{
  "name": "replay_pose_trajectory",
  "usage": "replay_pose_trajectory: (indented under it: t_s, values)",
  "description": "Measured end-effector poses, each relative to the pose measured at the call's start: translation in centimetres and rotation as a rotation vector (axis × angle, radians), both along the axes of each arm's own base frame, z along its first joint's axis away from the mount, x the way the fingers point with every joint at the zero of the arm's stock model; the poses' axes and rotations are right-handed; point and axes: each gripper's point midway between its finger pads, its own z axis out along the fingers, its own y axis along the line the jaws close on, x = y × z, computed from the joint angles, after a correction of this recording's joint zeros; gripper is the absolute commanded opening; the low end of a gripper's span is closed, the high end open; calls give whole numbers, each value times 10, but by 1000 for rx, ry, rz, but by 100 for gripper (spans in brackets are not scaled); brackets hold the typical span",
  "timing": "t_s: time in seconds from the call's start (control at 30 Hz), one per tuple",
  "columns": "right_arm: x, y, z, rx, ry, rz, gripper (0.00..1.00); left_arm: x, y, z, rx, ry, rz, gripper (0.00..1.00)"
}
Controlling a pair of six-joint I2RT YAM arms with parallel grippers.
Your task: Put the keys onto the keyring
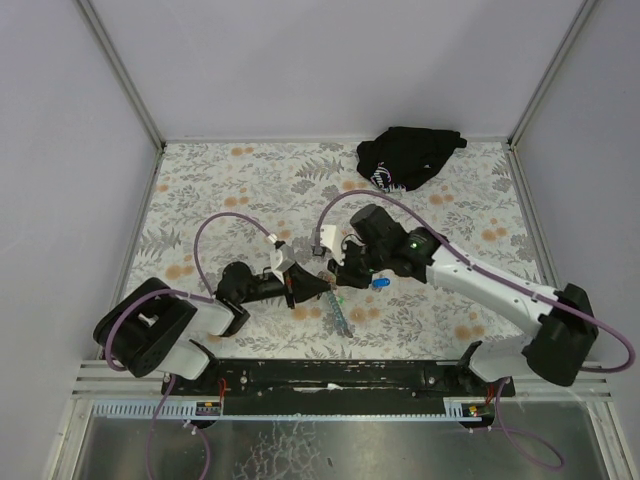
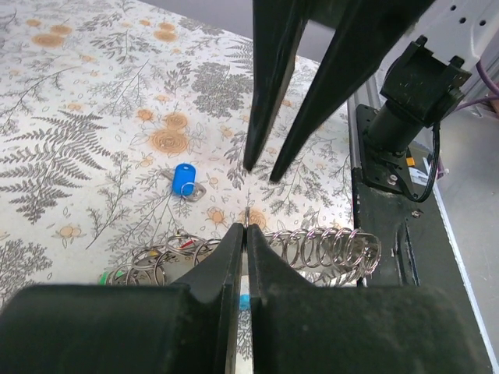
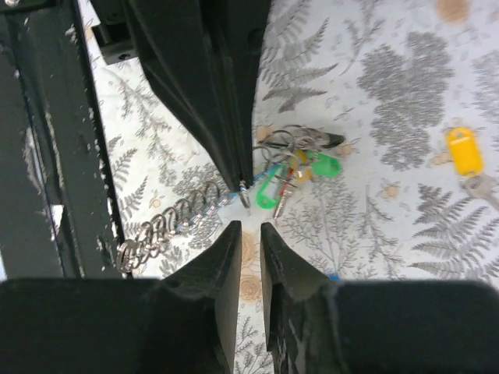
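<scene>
My left gripper (image 2: pixel 246 227) is shut on the keyring (image 2: pixel 248 212); a thin metal edge sticks out of its tips, and the light-blue strap (image 2: pixel 245 300) shows between the fingers. A coil of linked silvery rings (image 2: pixel 320 248) trails to its right. The key with the blue tag (image 2: pixel 185 179) lies loose on the floral cloth, also seen from above (image 1: pixel 381 284). My right gripper (image 3: pixel 249 227) is narrowly open and empty, tip to tip with the left gripper (image 3: pixel 243 187), well above the cloth. Green and red tags (image 3: pixel 273 187) lie beside them.
A black cloth bundle (image 1: pixel 410 157) lies at the back right. A key with a yellow tag (image 3: pixel 461 149) lies apart on the cloth. The black base rail (image 1: pixel 340 375) runs along the near edge. Grey walls enclose the table.
</scene>
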Motion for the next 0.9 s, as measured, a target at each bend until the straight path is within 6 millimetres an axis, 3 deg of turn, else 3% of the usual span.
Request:
replay_pose_trajectory:
  t_s: [0.17, 0.4, 0.7, 0.9]
  values:
    - [12, -7, 13, 128, -66, -86, 26, 1, 3, -1, -14, 15, 28, 0]
    - [12, -21, -13, 207, -51, -187, 30, 2, 3, 0, -38, 34, 40, 0]
    - [15, -14, -19, 319, -61, -216, 33, 1, 4, 4, -57, 28, 43, 0]
    - [29, -27, -31, 281, -63, -370, 37, 2, 4, 4, -58, 29, 48, 0]
